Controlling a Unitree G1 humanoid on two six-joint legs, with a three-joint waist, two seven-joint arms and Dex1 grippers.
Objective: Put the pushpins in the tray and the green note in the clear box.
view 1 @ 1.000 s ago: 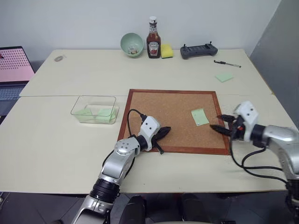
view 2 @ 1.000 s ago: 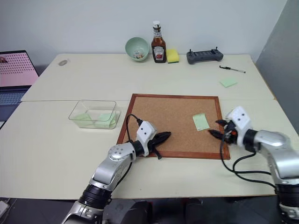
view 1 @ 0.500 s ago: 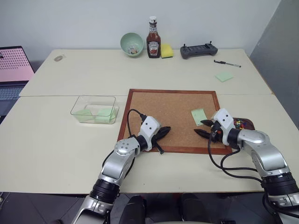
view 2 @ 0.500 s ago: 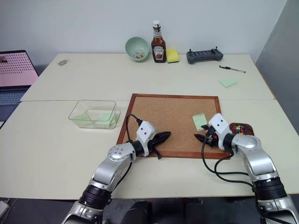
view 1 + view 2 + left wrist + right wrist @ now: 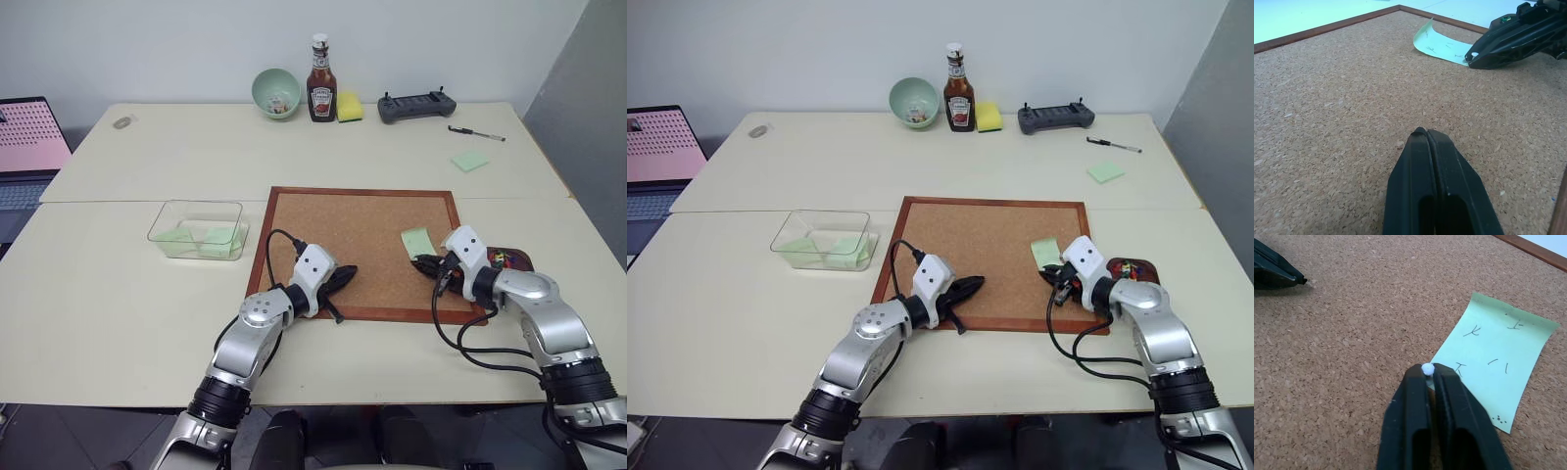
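Note:
The green note (image 5: 418, 242) lies on the right side of the cork board (image 5: 362, 220); the right wrist view shows handwriting on the green note (image 5: 1498, 367). At its near corner sits a white-headed pushpin (image 5: 1427, 368), and my right gripper (image 5: 424, 262) is shut on that pin's head. The dark brown tray (image 5: 517, 257) holding multicoloured pushpins (image 5: 498, 258) sits just right of the board, behind my right wrist. My left gripper (image 5: 348, 273) rests shut and empty on the board's near left part. The clear box (image 5: 197, 230), left of the board, holds green notes.
Along the far edge of the table stand a green bowl (image 5: 276, 93), a ketchup bottle (image 5: 321, 81), a yellow sponge (image 5: 350, 107) and a black controller (image 5: 417, 105). A pen (image 5: 477, 133) and a green sticky pad (image 5: 470, 162) lie far right. A laptop (image 5: 27, 147) is at the left.
My right gripper came left from over the tray to the note's near corner, then shut on the white pushpin. The left gripper stayed still.

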